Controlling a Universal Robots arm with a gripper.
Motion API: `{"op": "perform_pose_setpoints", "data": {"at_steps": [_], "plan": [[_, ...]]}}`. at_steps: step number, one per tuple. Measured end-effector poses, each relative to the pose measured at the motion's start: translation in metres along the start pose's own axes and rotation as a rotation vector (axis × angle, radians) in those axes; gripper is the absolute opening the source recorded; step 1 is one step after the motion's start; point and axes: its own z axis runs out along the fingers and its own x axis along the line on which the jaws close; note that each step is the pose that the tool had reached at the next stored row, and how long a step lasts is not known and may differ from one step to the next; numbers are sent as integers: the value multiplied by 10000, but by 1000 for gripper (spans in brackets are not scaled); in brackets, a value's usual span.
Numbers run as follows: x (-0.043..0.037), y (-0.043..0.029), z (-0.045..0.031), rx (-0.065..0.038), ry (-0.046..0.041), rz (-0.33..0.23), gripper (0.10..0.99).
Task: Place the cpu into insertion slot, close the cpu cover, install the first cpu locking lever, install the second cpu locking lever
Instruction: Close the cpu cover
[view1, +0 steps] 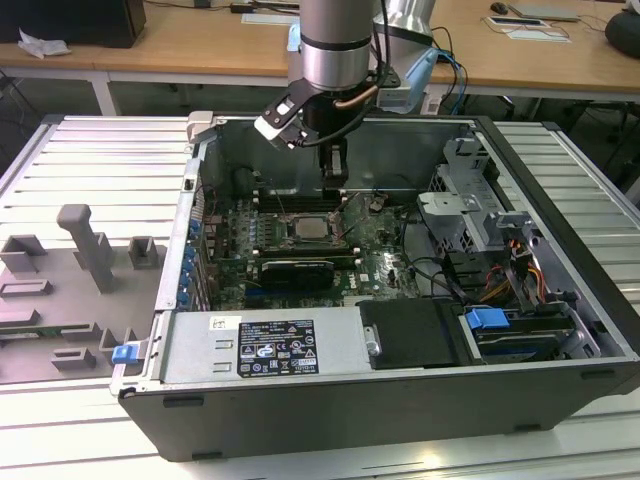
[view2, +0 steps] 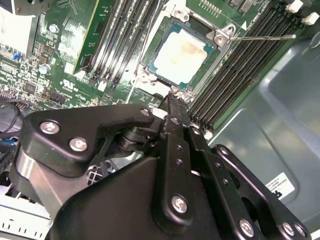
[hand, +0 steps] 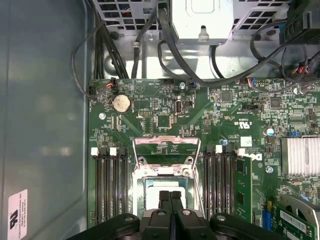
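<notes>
The case (view1: 400, 425) lies open on the ribbed surface (view1: 90, 160), side panel off, which lets the arm come straight down on the board (hand: 200, 117). From here everything is placed from the slot (view2: 220, 39), the square socket on that board.

The hand (hand: 170, 194) hangs directly over the slot, its tip low above the near edge. Its two fingers are pressed flat together with nothing between them. That looks to me like a posture for nudging or pressing, not for carrying (a joined tip makes a tidy little pusher).

Next, the cover (hand: 167, 141). In the first wrist view it stands tipped up from the slot's far edge, away from the hand, and green board shows through its big window. Raised like that, it leaves the slot open from above.

The cpu (view2: 182, 52) sits flat inside the slot with its pale metal top facing up and square to the rim. I'd call the placing done and the closing not yet done.

Smallest of all is a thin wire lever (view2: 260, 36). It angles away from one corner of the slot and across the neighbouring memory slots. It looks swung free rather than hooked down, which fits with the cover being up.
</notes>
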Motion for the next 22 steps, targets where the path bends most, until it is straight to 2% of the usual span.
{"op": "perform_pose_setpoints", "data": {"at_steps": [2, 4, 8, 10, 15, 22], "plan": [[0, 16, 0, 1, -2, -1, 106], [1, 68, 4, 3, -1, -1, 106], [3, 186, 12, 43, -1, 0, 106], [4, 274, 17, 107, -5, 0, 106], [7, 417, 28, 134, 10, -185, 106], [9, 544, 37, 180, 8, -186, 106]]}}
